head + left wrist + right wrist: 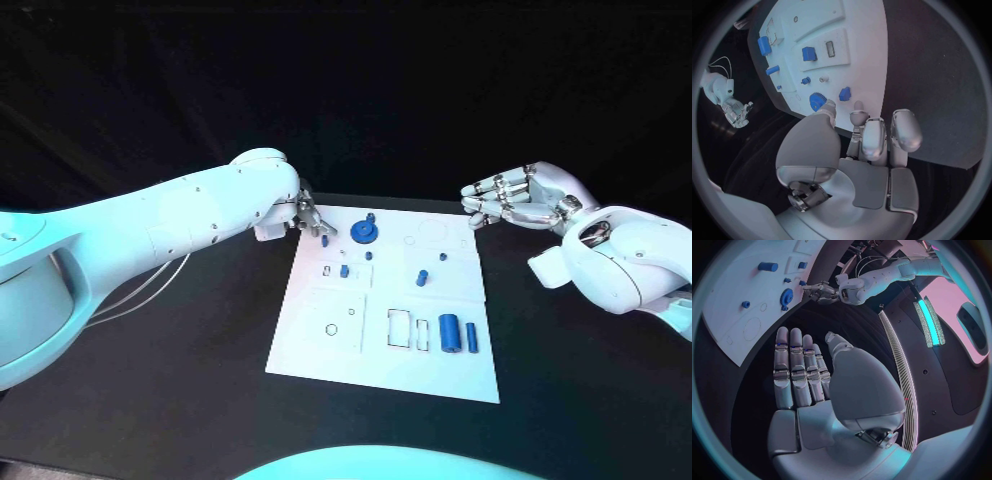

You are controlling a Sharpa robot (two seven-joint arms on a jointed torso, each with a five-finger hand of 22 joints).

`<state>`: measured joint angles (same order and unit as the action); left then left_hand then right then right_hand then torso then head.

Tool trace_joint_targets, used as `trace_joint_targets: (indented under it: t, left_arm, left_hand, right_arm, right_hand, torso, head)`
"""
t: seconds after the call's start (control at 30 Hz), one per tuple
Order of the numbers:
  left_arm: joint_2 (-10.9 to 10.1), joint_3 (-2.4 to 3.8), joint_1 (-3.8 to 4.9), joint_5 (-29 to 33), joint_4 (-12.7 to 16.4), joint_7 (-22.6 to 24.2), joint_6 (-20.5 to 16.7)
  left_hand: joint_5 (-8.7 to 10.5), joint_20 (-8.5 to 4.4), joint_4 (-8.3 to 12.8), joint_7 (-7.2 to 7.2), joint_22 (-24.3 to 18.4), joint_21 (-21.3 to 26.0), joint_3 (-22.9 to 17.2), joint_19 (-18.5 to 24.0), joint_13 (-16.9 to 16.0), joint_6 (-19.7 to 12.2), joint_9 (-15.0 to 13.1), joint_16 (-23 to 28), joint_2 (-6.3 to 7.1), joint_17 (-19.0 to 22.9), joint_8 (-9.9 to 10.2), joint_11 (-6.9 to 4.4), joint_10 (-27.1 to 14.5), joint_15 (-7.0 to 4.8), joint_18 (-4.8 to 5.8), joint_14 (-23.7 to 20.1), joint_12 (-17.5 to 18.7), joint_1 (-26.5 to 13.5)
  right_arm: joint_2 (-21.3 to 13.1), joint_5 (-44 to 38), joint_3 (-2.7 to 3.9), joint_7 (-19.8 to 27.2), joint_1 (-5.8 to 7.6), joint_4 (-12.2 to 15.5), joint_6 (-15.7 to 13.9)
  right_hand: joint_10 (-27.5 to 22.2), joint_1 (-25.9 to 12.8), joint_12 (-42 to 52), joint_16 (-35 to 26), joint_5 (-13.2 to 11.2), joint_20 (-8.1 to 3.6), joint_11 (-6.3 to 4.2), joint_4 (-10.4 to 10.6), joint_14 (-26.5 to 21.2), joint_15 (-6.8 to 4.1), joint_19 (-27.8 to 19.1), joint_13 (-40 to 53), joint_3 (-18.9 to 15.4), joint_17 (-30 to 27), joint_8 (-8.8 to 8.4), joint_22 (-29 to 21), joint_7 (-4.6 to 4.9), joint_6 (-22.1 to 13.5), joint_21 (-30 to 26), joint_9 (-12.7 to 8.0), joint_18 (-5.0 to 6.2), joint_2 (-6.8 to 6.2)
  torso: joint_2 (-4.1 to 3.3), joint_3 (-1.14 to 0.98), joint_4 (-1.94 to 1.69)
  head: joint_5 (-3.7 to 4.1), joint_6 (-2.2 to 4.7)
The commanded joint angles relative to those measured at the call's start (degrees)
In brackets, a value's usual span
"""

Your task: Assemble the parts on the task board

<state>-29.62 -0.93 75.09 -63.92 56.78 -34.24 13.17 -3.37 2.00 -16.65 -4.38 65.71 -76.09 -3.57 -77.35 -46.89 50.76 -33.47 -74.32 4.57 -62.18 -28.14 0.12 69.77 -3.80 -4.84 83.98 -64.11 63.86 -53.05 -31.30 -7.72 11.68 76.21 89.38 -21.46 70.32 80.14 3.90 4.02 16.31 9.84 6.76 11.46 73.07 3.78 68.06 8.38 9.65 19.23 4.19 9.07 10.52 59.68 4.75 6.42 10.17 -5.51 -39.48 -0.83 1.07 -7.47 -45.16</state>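
Table [173,400]: black; carries the task board at its middle.
Task board [325,350]: white plate with outlined recesses; the near-left round one and the near rectangular ones look unfilled.
Left hand [309,218]: at the board's far-left corner, fingers curled and slightly apart in the left wrist view, holding nothing; fingertips [857,106] hover just beside the gear and a small blue block [844,93]. Whether they touch the board I cannot tell.
Right hand [522,200]: off the board's far-right corner, over bare table, fingers curled loosely inward with nothing in them.
Blue cylinder [450,331]: lies near the right edge of the board, with a thin blue pin [472,337] just right of it.
Blue gear [366,231]: sits at the far edge of the board, near the left hand.
Small blue peg [423,279]: stands mid-board, right of centre.
Step in hand: probably the left hand reaching for a far-edge part.
Doing it well: come down straight over one piece, pinch it alone, keep the other fingers from nudging the gear.
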Motion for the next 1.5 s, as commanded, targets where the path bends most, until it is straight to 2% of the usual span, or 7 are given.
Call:
trace_joint_targets:
  t: [0.03, 0.3, 0.4, 0.63, 0.97, 1.27, 1.5]
  left_arm:
    - [0.2, -0.01, -0.07, -0.3, -0.1, 0.8, 1.5]
    - [0.0, 0.00, -0.12, 0.5, 0.8, 1.0, 0.4]
    - [0.0, 0.00, -0.13, 0.7, 1.0, 0.8, 0.5]
    - [-0.1, 0.00, -0.13, 1.1, 1.2, 0.8, 1.1]
    - [-0.1, -0.01, -0.13, 1.4, 1.1, 0.5, 1.9]
    - [-0.1, -0.01, -0.13, 1.4, 0.8, 0.3, 2.6]
    - [0.0, -0.01, -0.13, 1.5, 0.3, 0.3, 3.0]
  left_hand:
    - [-0.16, 0.43, 0.2, -0.05, 0.2, -0.2, 0.5, -0.2, -0.1, 0.6, 0.2, -0.4, -0.82, 0.1, 0.2, 0.02, -0.2, 0.25, -0.31, 0.5, 0.0, 0.3]
    - [-0.17, 0.40, 0.2, 0.13, 0.5, -0.4, 1.1, -0.3, -0.3, 1.3, 0.6, -0.4, -2.09, 0.0, -0.1, -0.12, 0.0, 0.15, -0.26, 0.5, -0.2, 1.2]
    - [-0.17, 0.38, 0.2, 0.20, 0.6, -0.4, 1.2, -0.4, -0.4, 1.5, 0.8, -0.4, -2.54, 0.0, -0.2, -0.18, 0.1, 0.10, -0.25, 0.5, -0.3, 1.5]
    - [-0.19, 0.32, 0.4, 0.40, 0.9, -0.5, 1.6, -0.5, -0.6, 2.1, 1.0, -0.4, -3.55, 0.0, -0.6, -0.35, 0.3, -0.03, -0.20, 0.5, -0.5, 2.6]
    - [-0.19, 0.31, 0.5, 0.46, 1.0, -0.6, 1.7, -0.6, -0.7, 2.3, 1.1, -0.5, -3.76, 0.0, -0.7, -0.41, 0.4, -0.07, -0.18, 0.5, -0.6, 2.9]
    - [-0.22, 0.22, 0.8, 0.62, 1.1, -0.7, 1.9, -0.6, -0.6, 2.6, 1.4, -0.4, -4.93, 0.1, -1.0, -0.56, 0.5, -0.21, -0.16, 0.5, -0.6, 4.6]
    - [-0.22, 0.21, 0.9, 0.62, 1.2, -0.7, 1.9, -0.6, -0.7, 2.6, 1.4, -0.5, -5.08, 0.0, -1.0, -0.58, 0.6, -0.22, -0.14, 0.5, -0.6, 4.9]
  right_arm:
    - [0.0, -0.1, 0.02, 0.2, -0.02, 0.1, 0.3]
    - [0.1, 0.0, 0.02, 0.2, -0.03, -0.1, 0.3]
    - [0.2, 0.1, 0.02, 0.2, -0.04, -0.2, 0.4]
    - [0.3, 0.2, 0.02, 0.2, -0.06, -0.3, 0.4]
    - [0.4, 0.3, 0.02, 0.2, -0.10, -0.4, 0.5]
    - [0.4, 0.3, 0.02, 0.2, -0.11, -0.3, 0.5]
    - [0.4, 0.3, 0.02, 0.3, -0.12, -0.3, 0.5]
  right_hand:
    - [-0.4, -0.2, -0.2, -0.3, 0.2, 0.30, -0.01, -0.2, -0.4, 0.12, -0.1, -0.1, 0.1, -0.1, -0.27, -0.1, 0.09, -0.4, -0.3, 0.0, 0.39, 0.34]
    - [-0.4, -0.2, -0.2, -0.3, 0.2, 0.30, -0.01, -0.2, -0.4, 0.12, -0.1, -0.1, 0.1, -0.1, -0.27, -0.1, 0.09, -0.4, -0.3, 0.0, 0.39, 0.34]
    - [-0.4, -0.2, -0.2, -0.3, 0.2, 0.30, -0.01, -0.2, -0.4, 0.12, -0.1, -0.1, 0.1, -0.1, -0.27, -0.1, 0.09, -0.4, -0.3, 0.0, 0.39, 0.34]
    - [-0.4, -0.2, -0.2, -0.3, 0.2, 0.30, -0.01, -0.2, -0.4, 0.12, -0.1, -0.1, 0.1, -0.1, -0.27, -0.1, 0.09, -0.4, -0.3, 0.0, 0.39, 0.34]
    - [-0.4, -0.3, -0.1, -0.2, 0.4, 0.32, 0.00, -0.1, -0.4, 0.13, -0.1, -0.1, 0.1, -0.1, -0.23, -0.1, 0.10, -0.4, -0.3, -0.1, 0.40, 0.40]
    - [-0.4, -0.3, -0.1, -0.2, 0.4, 0.32, 0.00, -0.1, -0.4, 0.13, -0.1, -0.1, 0.1, -0.1, -0.23, -0.1, 0.10, -0.4, -0.3, -0.1, 0.40, 0.40]
    - [-0.4, -0.3, -0.1, -0.2, 0.5, 0.32, 0.00, -0.1, -0.4, 0.13, -0.1, -0.1, 0.1, -0.1, -0.23, -0.1, 0.10, -0.4, -0.3, -0.1, 0.40, 0.40]
  torso:
    - [0.04, 0.01, -0.05]
    - [0.05, -0.03, -0.09]
    - [0.10, -0.11, -0.06]
    - [0.07, -0.08, -0.09]
    - [0.08, -0.02, -0.04]
    - [0.04, 0.00, -0.09]
    - [0.02, 0.01, -0.09]
  head:
    - [0.07, -0.13]
    - [0.01, -0.27]
    - [-0.15, -0.32]
    - [-0.08, -0.42]
    - [-0.03, -0.47]
    - [0.02, -0.55]
    - [0.05, -0.67]
